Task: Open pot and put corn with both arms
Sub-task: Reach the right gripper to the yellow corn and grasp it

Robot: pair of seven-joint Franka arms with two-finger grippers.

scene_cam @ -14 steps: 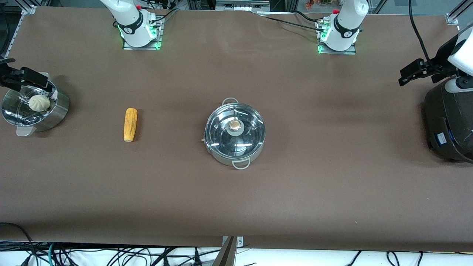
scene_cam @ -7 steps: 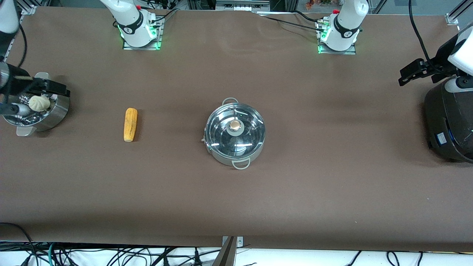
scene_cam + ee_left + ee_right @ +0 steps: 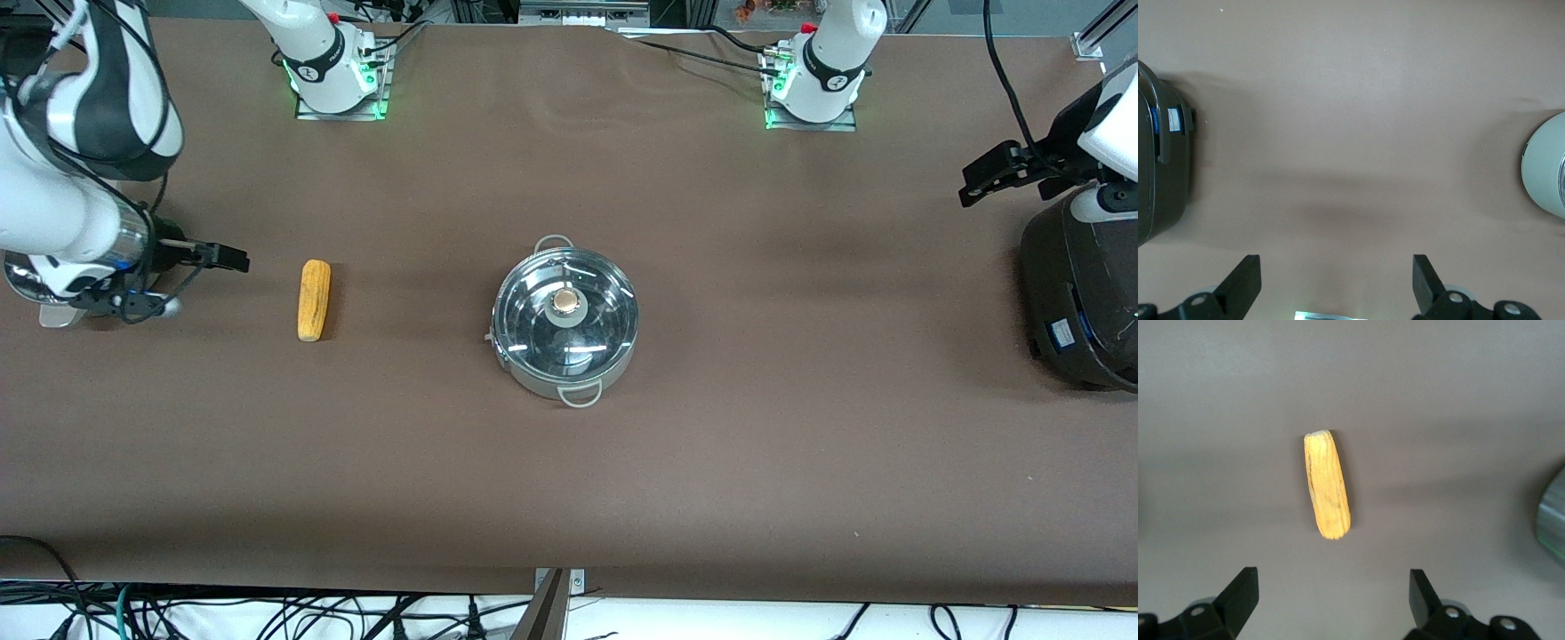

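**potwatcher:** So how far along is this one? The pot (image 3: 565, 318) is sitting mid-table with its glass lid (image 3: 565, 313) still on, knob (image 3: 565, 302) untouched. The corn (image 3: 313, 300) is lying flat on the cloth, between the pot and the right arm's end of the table, well apart from the pot.

**franka_fan:** Basically nothing is ticked off yet, I'd say. Lid isn't lifted, cob isn't picked up. The right gripper (image 3: 233, 259) is hanging near the right arm's edge of the table, just beside the corn, and in the right wrist view its fingers (image 3: 1238, 590) are standing wide apart with the cob (image 3: 1327, 484) lying ahead of them, not between them. Looks like it's lining up for the grab.

**potwatcher:** And the left one?

**franka_fan:** The left gripper (image 3: 989, 172) is waiting up over the left arm's end of the table, above the big black cooker (image 3: 1080, 298). Fingers (image 3: 1241, 280) spread wide there too, holding nothing. My guess is it's the one that's going to take the lid, so it's got the whole trip to the pot ahead of it.

**potwatcher:** Any brands or labels readable?

**franka_fan:** Not really. There's a small blue-and-white sticker on the cooker's side (image 3: 1173, 119), too tiny to read. The white arm bases have a dark band with some lettering, but I can't make it out. Nothing on the pot or the brown table (image 3: 711, 462).
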